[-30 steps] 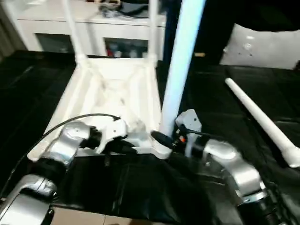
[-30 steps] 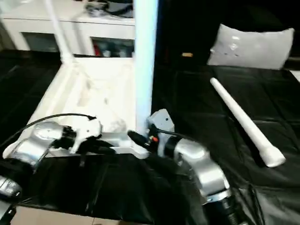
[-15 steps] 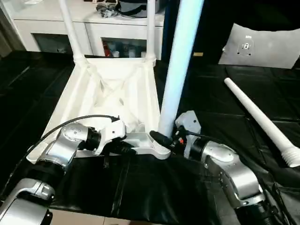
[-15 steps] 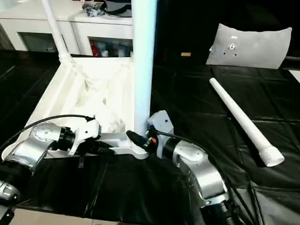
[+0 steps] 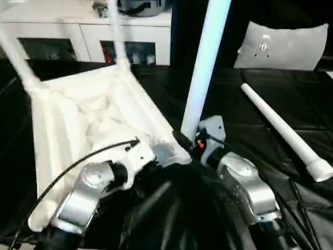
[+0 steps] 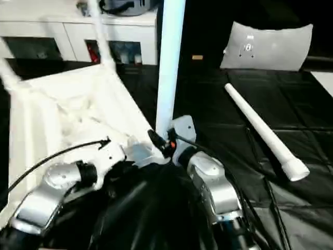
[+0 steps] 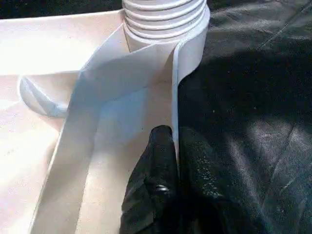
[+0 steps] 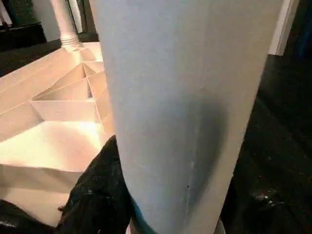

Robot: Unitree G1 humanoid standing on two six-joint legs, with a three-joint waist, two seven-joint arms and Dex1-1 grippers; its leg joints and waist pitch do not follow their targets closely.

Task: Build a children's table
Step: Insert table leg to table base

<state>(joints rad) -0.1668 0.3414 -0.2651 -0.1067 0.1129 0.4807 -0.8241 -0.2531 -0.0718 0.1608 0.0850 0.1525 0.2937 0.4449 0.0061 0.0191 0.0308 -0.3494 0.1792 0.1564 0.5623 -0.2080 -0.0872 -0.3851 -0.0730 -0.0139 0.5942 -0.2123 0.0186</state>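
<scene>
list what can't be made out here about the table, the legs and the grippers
- Right gripper: in the right wrist view the upright leg it clasps covers its fingertips.
- Upright leg's threaded end: hidden behind the gripper and corner socket in the head views.
- Two far legs: tops cut off by the picture edge.
- Tabletop: near edge hidden behind the left gripper, which pinches the rim.
- Loose leg: threads blurred.

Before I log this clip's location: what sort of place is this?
Probably an indoor room set up for assembly: a white cabinet with glass doors stands behind, a black sheet covers the work table, and a grey-white cushion leans at the back.
</scene>
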